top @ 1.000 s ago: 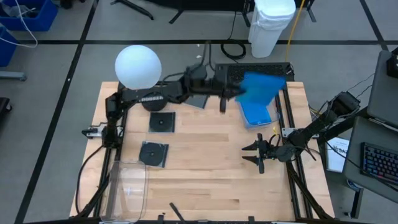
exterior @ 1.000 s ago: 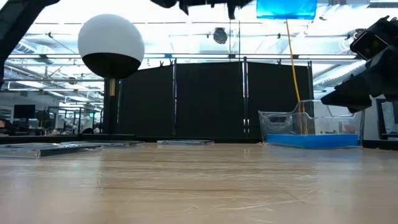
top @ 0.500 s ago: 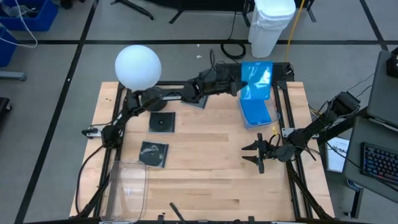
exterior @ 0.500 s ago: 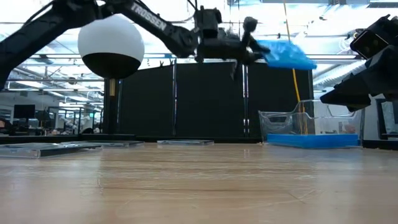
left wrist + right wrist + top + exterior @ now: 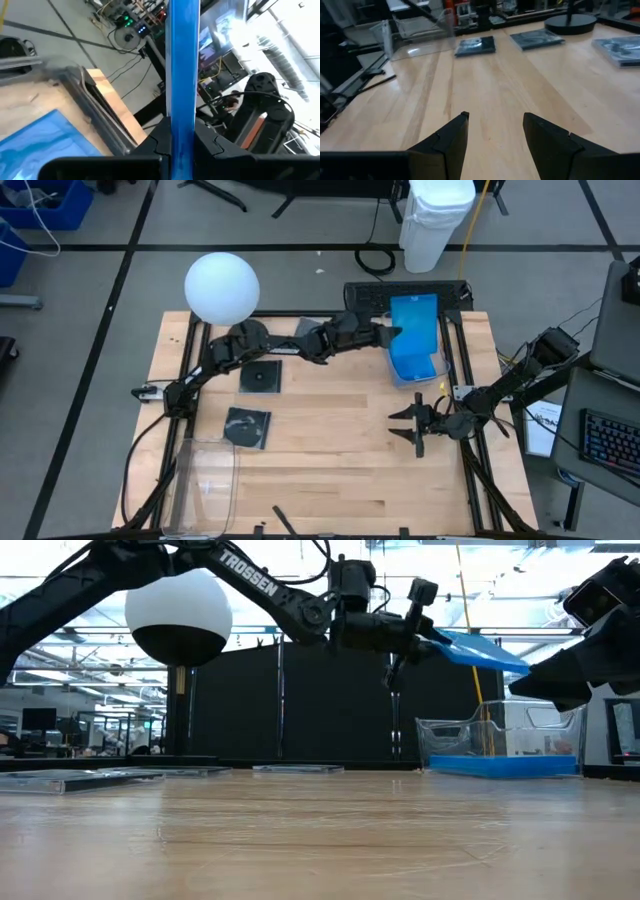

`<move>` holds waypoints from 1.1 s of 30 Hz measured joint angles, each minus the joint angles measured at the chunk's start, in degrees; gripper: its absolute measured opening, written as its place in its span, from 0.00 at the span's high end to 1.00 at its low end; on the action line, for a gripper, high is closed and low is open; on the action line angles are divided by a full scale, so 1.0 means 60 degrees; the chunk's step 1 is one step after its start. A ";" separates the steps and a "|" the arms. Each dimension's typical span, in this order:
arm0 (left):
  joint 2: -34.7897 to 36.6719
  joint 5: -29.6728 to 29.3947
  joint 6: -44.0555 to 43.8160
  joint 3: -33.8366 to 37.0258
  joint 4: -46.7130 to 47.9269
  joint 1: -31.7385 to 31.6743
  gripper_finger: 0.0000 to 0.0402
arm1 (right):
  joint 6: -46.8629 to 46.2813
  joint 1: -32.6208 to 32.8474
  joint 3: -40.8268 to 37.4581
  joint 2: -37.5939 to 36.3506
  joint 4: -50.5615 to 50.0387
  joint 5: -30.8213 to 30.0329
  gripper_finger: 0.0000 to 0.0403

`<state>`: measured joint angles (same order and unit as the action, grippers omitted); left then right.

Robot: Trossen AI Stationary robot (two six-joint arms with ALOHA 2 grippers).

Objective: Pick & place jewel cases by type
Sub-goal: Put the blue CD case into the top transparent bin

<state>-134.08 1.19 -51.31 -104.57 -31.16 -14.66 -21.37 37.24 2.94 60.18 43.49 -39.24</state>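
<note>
Left tool point(image 5: 389, 333) gripping blue jewel case point(image 5: 414, 322) above clear bin point(image 5: 432, 372), right tool point(image 5: 408, 426) waiting

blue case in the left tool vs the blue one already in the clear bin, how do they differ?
The held blue case is gripped by the left tool, up in the air above the bin; the binned blue case lies inside the clear bin. The held one tilts; the binned one lies flat. Both are bright blue.

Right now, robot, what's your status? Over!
Left gripper shut on a blue jewel case, held above the clear bin with blue cases inside. Right gripper open, idle near the table's right edge. Nothing in the way.
</note>
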 joint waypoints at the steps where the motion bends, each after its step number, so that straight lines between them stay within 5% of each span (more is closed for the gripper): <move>1: 0.0000 -0.0073 0.0028 0.0000 0.0114 0.0042 0.92 | 0.0092 0.0005 0.0000 0.0000 0.0046 0.0104 0.55; 18: -0.1443 0.0466 -0.2350 0.0000 -0.1956 -0.0191 0.92 | 0.1505 0.0837 0.0000 -0.0011 0.1292 0.0804 0.55; 29: -0.1541 -0.0027 -0.2379 0.0000 -0.1565 -0.0129 0.92 | 0.1509 0.0837 0.0000 -0.0007 0.1430 0.0800 0.55; 33: -0.1541 -0.0040 -0.2474 0.0000 -0.1508 -0.0075 0.82 | 0.1502 0.0837 0.0000 -0.0007 0.1430 0.0758 0.55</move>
<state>-143.33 0.95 -66.15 -104.57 -40.21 -15.12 -12.35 42.26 2.94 60.14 52.07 -34.69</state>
